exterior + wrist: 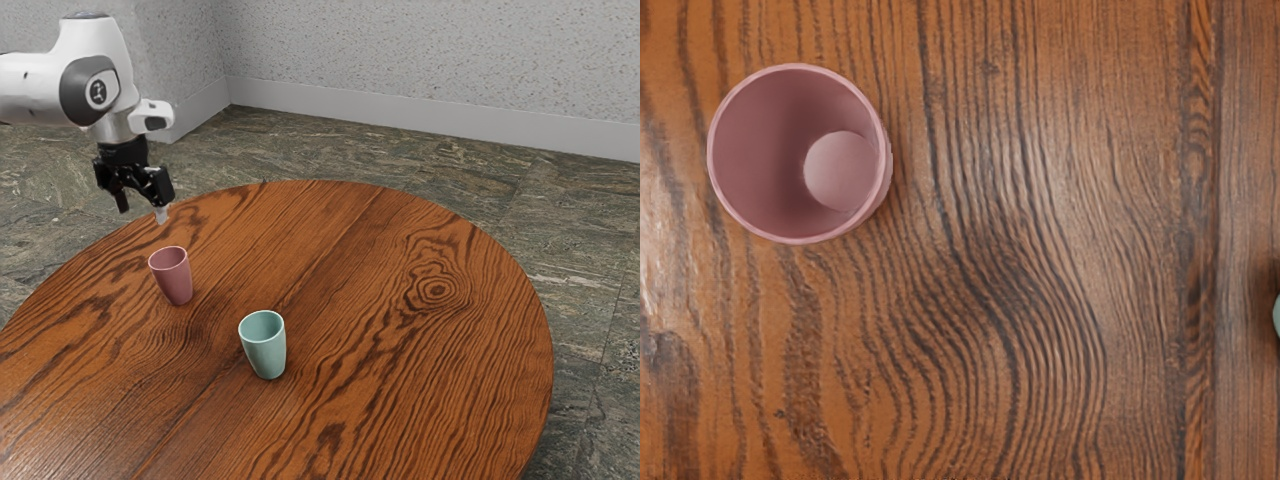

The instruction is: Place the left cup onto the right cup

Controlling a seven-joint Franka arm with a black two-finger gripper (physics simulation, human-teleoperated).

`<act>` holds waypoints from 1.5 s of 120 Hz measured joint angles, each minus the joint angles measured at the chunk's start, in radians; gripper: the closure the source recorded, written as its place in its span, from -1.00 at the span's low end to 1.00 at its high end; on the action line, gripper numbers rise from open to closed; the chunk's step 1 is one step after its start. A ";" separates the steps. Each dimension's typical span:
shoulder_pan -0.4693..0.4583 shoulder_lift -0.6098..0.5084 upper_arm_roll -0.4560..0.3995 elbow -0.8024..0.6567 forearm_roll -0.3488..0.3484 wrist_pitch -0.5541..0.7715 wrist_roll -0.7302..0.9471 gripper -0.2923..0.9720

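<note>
Pink cup (171, 274) sits upright on the desk (400, 300), at 10 o'clock from the teal cup (263, 343). Looks light, stiff, slick plastic, so I'd pinch one rim wall. Tool (141, 207) hangs spread and empty at its 11 o'clock.

The pink tapered cup (171, 274) stands upright on the round wooden table (400, 300), to the exterior view's left of the teal tapered cup (263, 343) and slightly behind it.
</note>
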 joint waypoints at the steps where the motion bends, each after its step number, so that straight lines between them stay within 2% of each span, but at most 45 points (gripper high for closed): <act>1: 0.002 0.001 0.000 0.000 0.000 0.001 0.001 -0.54; 49: -0.006 0.057 0.001 0.008 -0.006 0.048 0.048 -0.54; 77: 0.020 0.141 0.001 0.011 -0.072 0.116 0.087 -0.54; 109: 0.021 0.215 -0.001 0.047 -0.081 0.168 0.132 -0.54; 115: 0.021 0.226 -0.001 0.048 -0.081 0.177 0.141 -0.51; 132: 0.021 0.250 -0.001 0.050 -0.082 0.194 0.165 -0.19; 143: 0.022 0.264 -0.001 0.054 -0.086 0.200 0.180 -0.07; 180: 0.023 0.310 -0.002 0.072 -0.113 0.212 0.217 -0.04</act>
